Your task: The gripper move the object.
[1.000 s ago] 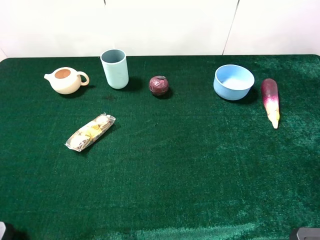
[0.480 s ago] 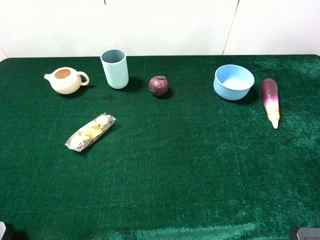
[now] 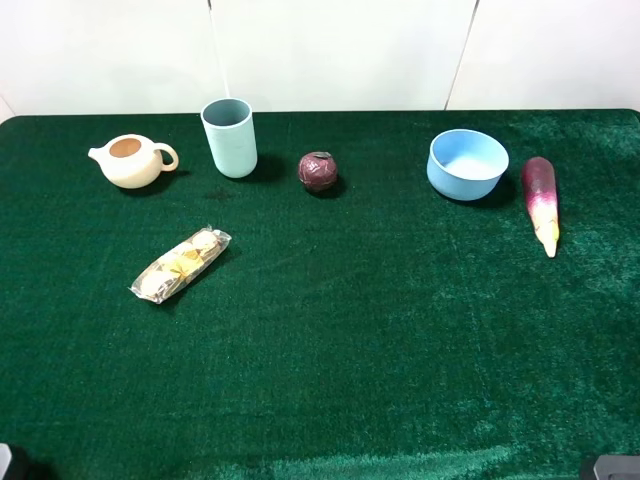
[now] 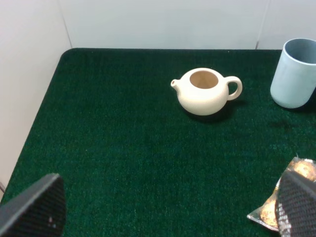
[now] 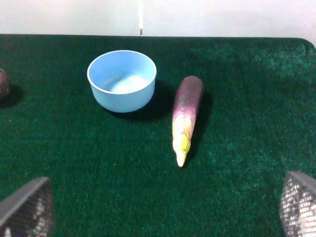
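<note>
Both grippers, left [image 4: 163, 207] and right [image 5: 158, 207], are held wide open and empty; the maroon object [image 3: 318, 171], far ahead between them, is untouched, so nothing is done.

Back row, left to right: teapot [image 3: 132, 161], cup [image 3: 230, 137], fruit ball [image 3: 318, 171], bowl [image 3: 467, 164], eggplant [image 3: 540, 203]. Snack packet [image 3: 181, 264] lies in front of teapot and cup.

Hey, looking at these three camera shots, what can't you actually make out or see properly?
- Maroon ball: right wrist view's edge cuts it off; whole only in the high view.
- Snack packet: partly cut off and covered by a left gripper finger in the left wrist view.
- Both arms: the high view shows only dark corners at its lower edge.
- Cup contents: its wall hides the inside.
</note>
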Motion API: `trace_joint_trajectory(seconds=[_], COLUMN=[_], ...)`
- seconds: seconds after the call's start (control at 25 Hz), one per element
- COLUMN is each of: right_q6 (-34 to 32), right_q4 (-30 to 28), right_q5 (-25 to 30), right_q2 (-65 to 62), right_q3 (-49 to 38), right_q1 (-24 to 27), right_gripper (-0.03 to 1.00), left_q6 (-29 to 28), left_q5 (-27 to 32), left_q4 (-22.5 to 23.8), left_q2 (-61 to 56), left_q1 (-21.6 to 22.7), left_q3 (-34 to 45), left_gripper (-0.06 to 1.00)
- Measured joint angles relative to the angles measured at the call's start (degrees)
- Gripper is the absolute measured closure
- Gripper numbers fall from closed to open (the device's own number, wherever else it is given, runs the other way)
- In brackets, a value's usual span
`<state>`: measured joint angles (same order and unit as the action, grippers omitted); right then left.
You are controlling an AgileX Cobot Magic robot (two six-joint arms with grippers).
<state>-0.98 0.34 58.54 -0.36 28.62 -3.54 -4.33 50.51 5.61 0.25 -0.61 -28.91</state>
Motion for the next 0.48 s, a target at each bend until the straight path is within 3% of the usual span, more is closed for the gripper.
trace_joint_trajectory(seconds=[0.48], right_q6=[0.0], right_q4=[0.0], right_q5=[0.0], right_q2=[0.0], right_q3=[0.0], right_q1=[0.0], right_gripper=[0.27], left_q6=[0.0], left_q5=[0.0], left_q4=[0.0], left_q2=[0.0], left_q1=[0.0], left_q3=[0.0], left_gripper=[0.1])
